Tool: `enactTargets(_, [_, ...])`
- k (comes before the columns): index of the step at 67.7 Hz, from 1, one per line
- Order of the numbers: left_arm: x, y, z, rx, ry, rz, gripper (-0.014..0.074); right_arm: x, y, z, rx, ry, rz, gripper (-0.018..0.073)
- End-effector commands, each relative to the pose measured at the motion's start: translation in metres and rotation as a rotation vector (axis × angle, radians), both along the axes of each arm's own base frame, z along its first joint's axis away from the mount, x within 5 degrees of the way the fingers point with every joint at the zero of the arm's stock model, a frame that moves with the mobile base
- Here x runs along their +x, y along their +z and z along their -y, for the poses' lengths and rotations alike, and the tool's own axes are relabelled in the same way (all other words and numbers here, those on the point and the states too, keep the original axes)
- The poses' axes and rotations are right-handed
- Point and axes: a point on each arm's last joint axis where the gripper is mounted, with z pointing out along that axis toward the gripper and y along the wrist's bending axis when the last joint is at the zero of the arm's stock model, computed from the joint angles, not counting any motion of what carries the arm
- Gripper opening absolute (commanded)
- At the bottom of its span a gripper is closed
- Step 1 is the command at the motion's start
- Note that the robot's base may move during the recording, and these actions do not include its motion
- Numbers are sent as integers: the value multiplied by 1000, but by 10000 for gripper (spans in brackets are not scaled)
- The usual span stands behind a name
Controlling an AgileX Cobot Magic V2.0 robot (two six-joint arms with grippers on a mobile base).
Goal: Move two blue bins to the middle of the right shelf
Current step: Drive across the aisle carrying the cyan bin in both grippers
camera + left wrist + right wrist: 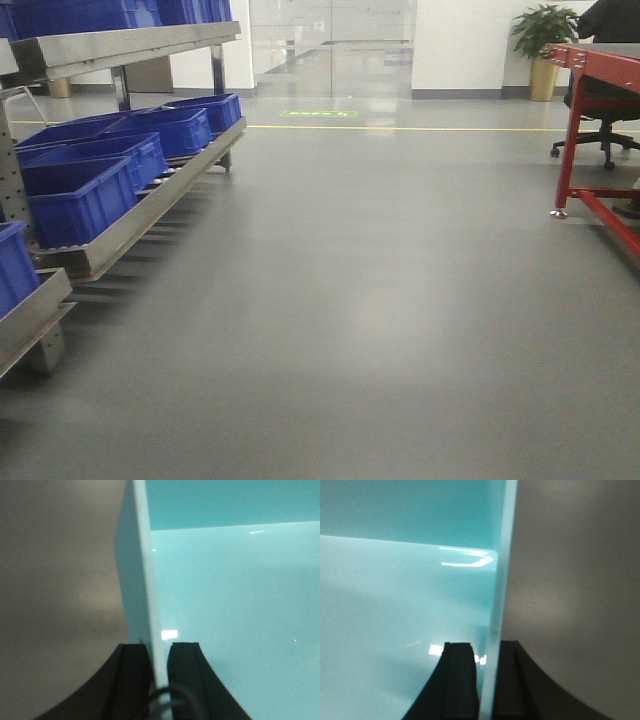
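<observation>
At nine o'clock in the front view, a steel rack (120, 45) carries stored blue bins (85, 190). Our left tool (159, 652) is clamped on the carried bin (225, 605) at its left wall, and our right tool (486, 652) on its right wall. We judge it mid-transit: shelving it and a second bin is left.

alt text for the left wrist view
The left gripper clamps the thin side wall of a pale turquoise bin, one black finger on each side. The bin's glossy inside fills the right; grey floor lies left.
</observation>
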Motion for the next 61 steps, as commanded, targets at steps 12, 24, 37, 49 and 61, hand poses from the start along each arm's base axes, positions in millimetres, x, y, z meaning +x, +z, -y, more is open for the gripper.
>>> enactTargets(12, [-6, 12, -6, -18, 0, 59, -111, -1, 7, 7, -36, -24, 58, -152])
enactTargets(24, [-6, 12, -6, -18, 0, 59, -111, -1, 7, 7, -36, -24, 58, -152])
enactTargets(37, [-6, 12, -6, -18, 0, 59, -111, -1, 7, 7, -36, -24, 58, -152])
enactTargets(49, [-6, 12, -6, -18, 0, 59, -111, -1, 7, 7, -36, -24, 58, -152])
enactTargets(61, [-6, 12, -6, -18, 0, 59, -111, -1, 7, 7, -36, -24, 58, -152])
